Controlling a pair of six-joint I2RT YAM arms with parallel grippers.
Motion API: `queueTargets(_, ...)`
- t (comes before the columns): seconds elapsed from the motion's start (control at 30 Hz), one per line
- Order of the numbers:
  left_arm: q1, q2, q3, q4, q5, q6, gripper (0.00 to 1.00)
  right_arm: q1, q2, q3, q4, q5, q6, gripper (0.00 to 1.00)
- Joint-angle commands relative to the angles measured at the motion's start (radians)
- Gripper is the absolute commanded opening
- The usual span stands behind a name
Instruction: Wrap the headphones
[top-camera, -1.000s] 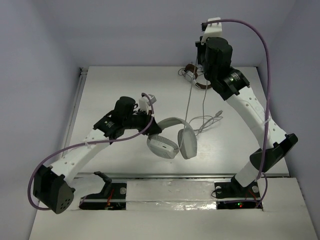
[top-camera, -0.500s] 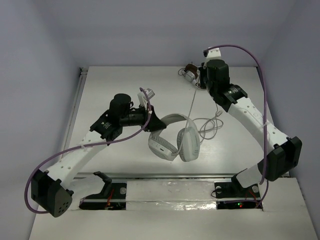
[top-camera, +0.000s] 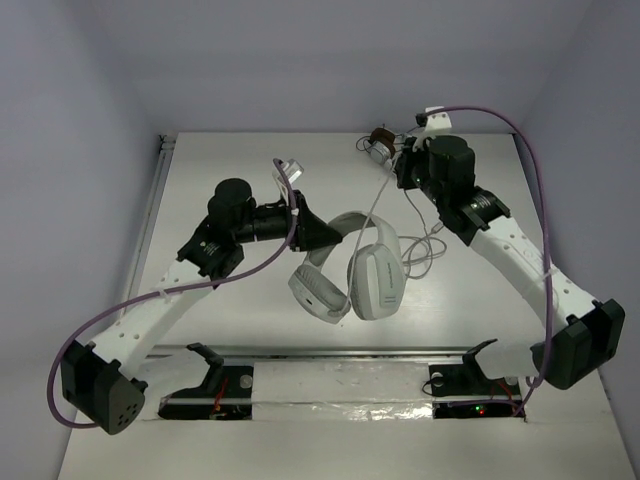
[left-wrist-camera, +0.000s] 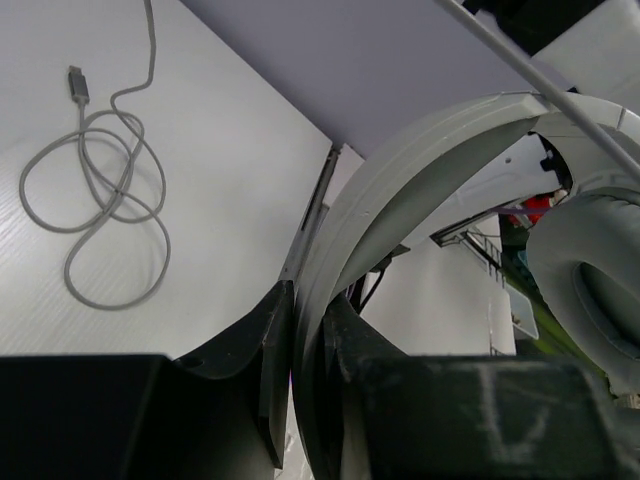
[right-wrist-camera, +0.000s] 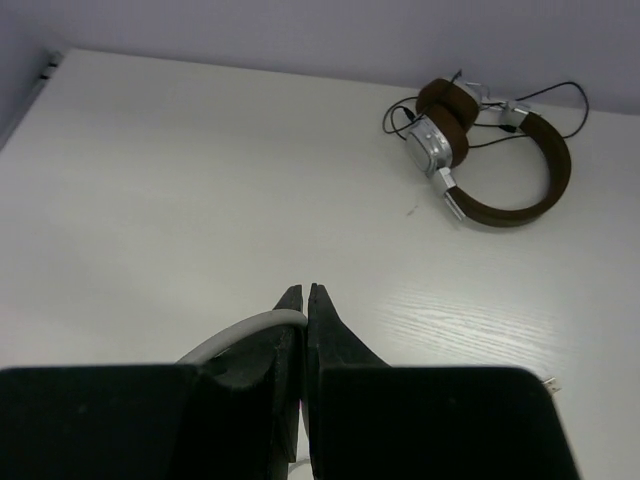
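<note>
The white headphones (top-camera: 350, 268) hang above the table's middle, earcups down. My left gripper (top-camera: 322, 233) is shut on the headband (left-wrist-camera: 400, 190); one padded earcup (left-wrist-camera: 590, 275) shows at the right of the left wrist view. My right gripper (top-camera: 400, 172) is at the back right, shut on the thin grey cable (right-wrist-camera: 240, 335). The cable (top-camera: 376, 210) runs taut from it down across the headband. The rest of the cable (top-camera: 425, 245) lies in loose loops on the table, and the loops with the plug also show in the left wrist view (left-wrist-camera: 100, 200).
Small brown-and-silver headphones (top-camera: 381, 146) with a dark cord lie at the table's back edge, just beyond my right gripper; they also show in the right wrist view (right-wrist-camera: 490, 150). A wall closes the back. A slot runs along the table's near edge (top-camera: 350, 352).
My right gripper has come down with the cable. My left gripper has shifted the headphones slightly right and turned them; the cable now crosses the headband.
</note>
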Motion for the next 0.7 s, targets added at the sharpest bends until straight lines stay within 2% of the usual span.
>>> queueTargets(0.0,0.021,-0.022,0.060,0.194,0.044,-0.131,0.00,-0.008,-0.064,-0.084,0.085,-0.067,0.066,0.00)
queueTargets(0.13,0.021,-0.013,0.103,0.219,-0.106,-0.173,0.00,-0.008,-0.145,-0.268,0.233,-0.229,0.162,0.00)
queueTargets(0.2,0.032,-0.016,0.138,0.236,-0.146,-0.186,0.00,-0.008,-0.200,-0.351,0.336,-0.372,0.202,0.00)
queueTargets(0.23,0.032,-0.014,0.163,0.213,-0.207,-0.176,0.00,-0.008,-0.212,-0.425,0.429,-0.428,0.211,0.00)
queueTargets(0.27,0.032,-0.008,0.193,0.155,-0.229,-0.159,0.00,-0.008,-0.232,-0.457,0.473,-0.522,0.231,0.00)
queueTargets(0.37,0.032,-0.001,0.290,0.085,-0.309,-0.122,0.00,-0.008,-0.239,-0.535,0.585,-0.662,0.262,0.00)
queueTargets(0.6,0.032,0.004,0.364,0.032,-0.476,-0.104,0.00,-0.008,-0.208,-0.676,0.876,-0.855,0.395,0.01)
queueTargets(0.67,0.032,0.009,0.359,0.053,-0.501,-0.123,0.00,-0.008,-0.190,-0.693,0.967,-0.898,0.431,0.07)
